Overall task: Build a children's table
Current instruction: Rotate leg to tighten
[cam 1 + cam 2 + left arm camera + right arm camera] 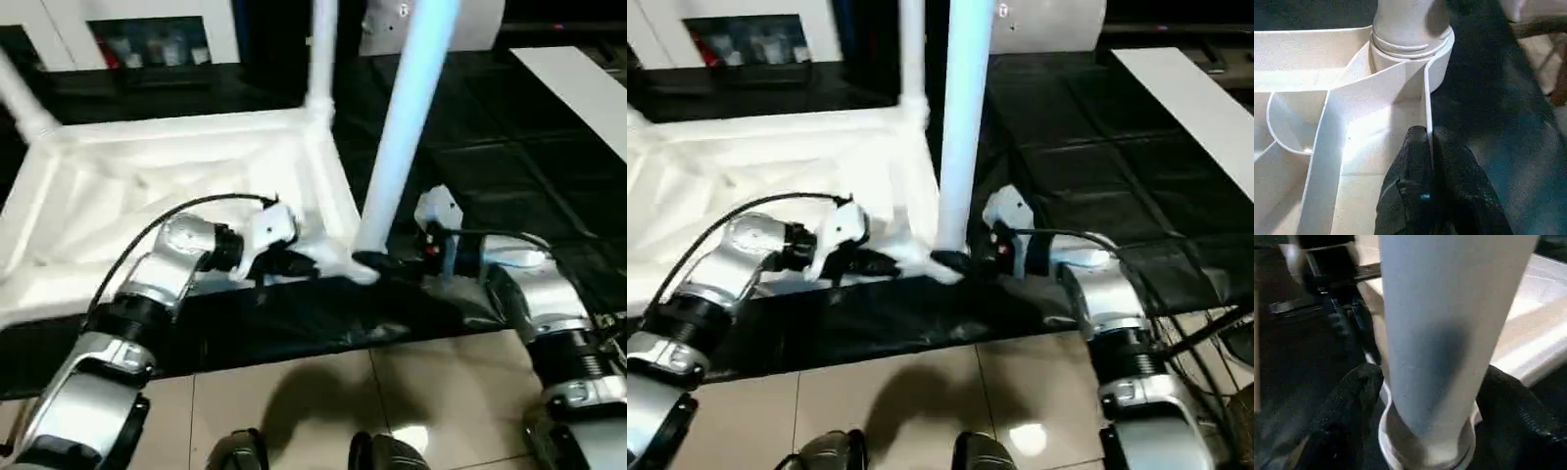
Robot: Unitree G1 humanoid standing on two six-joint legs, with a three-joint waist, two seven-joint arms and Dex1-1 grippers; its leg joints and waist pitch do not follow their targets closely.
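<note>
Leg stands straight up in near corner socket. Right gripper spread around leg bottom. Left gripper pinches table rim just beside.

White table top is lying ribbed side up on the black workbench. Near-corner leg is standing upright in its socket; right gripper is sitting at its base, left gripper is reaching in beside it.
</note>
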